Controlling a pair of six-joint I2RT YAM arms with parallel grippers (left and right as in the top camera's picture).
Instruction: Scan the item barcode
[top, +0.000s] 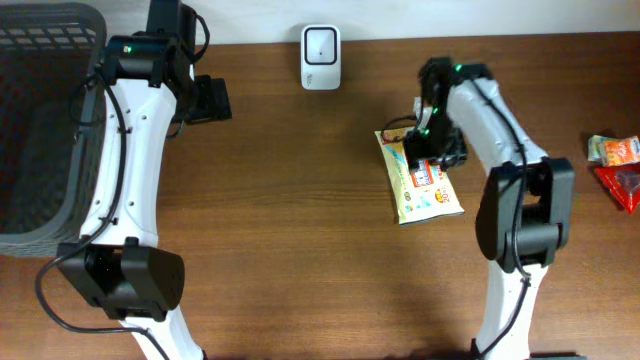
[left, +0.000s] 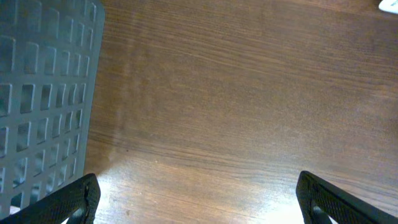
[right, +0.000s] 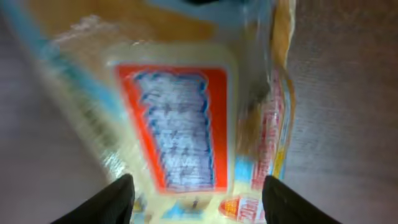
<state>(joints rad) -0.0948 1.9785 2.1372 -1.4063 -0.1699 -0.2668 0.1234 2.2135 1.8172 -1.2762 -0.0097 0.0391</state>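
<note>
Hovering low, right hand over the packet. Fingers part-way open, one on each side of the packet's width. Nothing is gripped. Wrist view is too blurred to tell whether either finger touches the wrapper.

Packet: yellow wrapper with an orange-and-white label, face up. It lies flat on the desk, right of centre, directly beneath the hand. No barcode can be made out in the blur, so I cannot say which face carries it.

Step, as I judge it: the pick-up. The packet is not lifted and the scan is not yet done.

Next move calls for closing squarely across the packet's narrow width, so the soft wrapper doesn't slip or crumple. Then lift it, find the barcode side, and turn that side toward the scanner.

Scanner: small white unit at the far edge of the desk, well apart from the packet, up and to its left.

Other snacks sit at the right edge, untouched.

Left hand: spread wide and empty, over bare desk just beside the basket, far from the packet.
</note>
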